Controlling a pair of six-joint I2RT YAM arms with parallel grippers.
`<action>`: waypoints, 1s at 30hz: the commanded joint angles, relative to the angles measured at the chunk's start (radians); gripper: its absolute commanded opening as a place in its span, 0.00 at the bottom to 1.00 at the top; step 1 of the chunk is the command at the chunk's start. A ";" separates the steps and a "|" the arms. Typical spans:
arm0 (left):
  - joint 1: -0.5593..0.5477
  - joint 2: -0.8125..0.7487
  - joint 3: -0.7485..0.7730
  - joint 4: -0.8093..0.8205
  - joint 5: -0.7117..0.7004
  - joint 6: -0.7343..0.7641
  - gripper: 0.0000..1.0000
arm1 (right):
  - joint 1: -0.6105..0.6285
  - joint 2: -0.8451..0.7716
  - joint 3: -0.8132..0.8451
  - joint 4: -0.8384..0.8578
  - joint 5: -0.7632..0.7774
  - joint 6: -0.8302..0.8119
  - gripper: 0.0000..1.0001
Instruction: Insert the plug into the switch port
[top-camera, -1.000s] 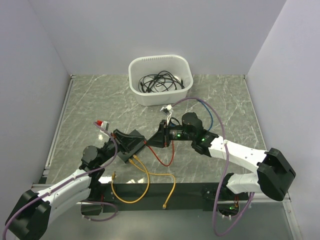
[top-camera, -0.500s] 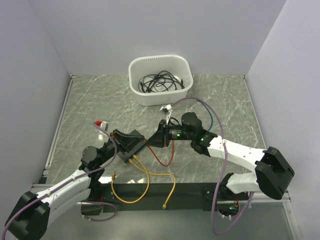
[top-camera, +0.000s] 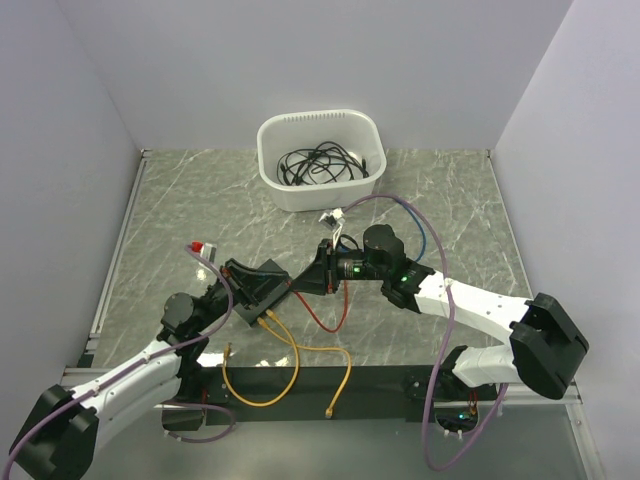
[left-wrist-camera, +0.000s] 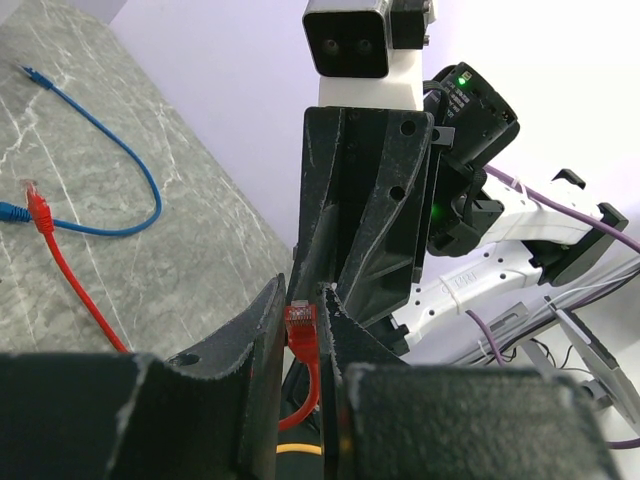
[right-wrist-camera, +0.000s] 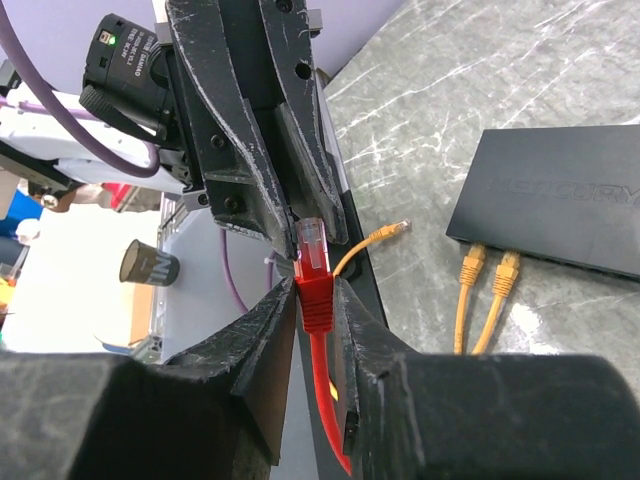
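While your left gripper pinches the red cable plug (right-wrist-camera: 313, 255) by its tip, your right gripper faces it head-on, fingers still part open around the plug's boot. Beside the right gripper, below both, lies the flat matte black switch box (right-wrist-camera: 560, 190). Two yellow plugs (right-wrist-camera: 505, 272) sit in its switch port (right-wrist-camera: 580, 264) row.

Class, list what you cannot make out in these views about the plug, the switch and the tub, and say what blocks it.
Top view: the red plug is hidden between the left hand and right hand.
Right wrist view: the switch runs off the right edge; only two yellow plugs show, so free ports cannot be counted.
Top view: the black cables in the white tub are too small and tangled to trace.
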 joint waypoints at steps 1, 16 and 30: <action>-0.004 -0.019 0.006 0.024 -0.015 0.022 0.01 | -0.002 0.008 0.000 0.056 -0.018 0.005 0.29; -0.004 -0.042 0.007 0.001 -0.022 0.028 0.01 | -0.002 0.005 -0.015 0.064 -0.018 0.005 0.31; -0.004 -0.021 0.010 -0.020 -0.028 0.037 0.01 | -0.002 -0.012 -0.015 0.056 -0.044 -0.009 0.00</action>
